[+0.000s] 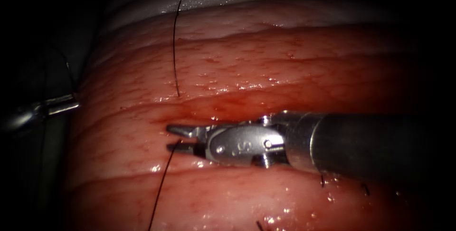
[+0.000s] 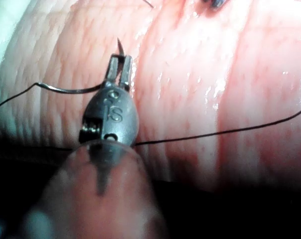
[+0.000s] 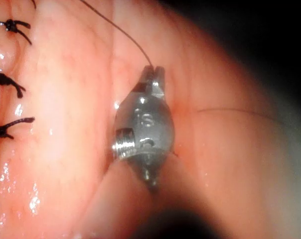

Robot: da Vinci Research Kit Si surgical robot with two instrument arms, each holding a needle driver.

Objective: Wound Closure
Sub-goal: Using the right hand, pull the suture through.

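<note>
While its clevis reads "S", the right pincer (image 1: pixel 176 138) lies level along the cut (image 1: pixel 228 112) in the tissue (image 1: pixel 266 60), jaws parted around the thread (image 1: pixel 175 45). Off the tissue's left edge, the left pincer (image 2: pixel 119 69) grips the needle (image 2: pixel 71 90) near its point. Knotted stitches (image 3: pixel 8 84) sit beside the right tool.

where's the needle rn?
Left tool grips the needle at the tissue's left edge, off the tissue, left of the cut.
</note>
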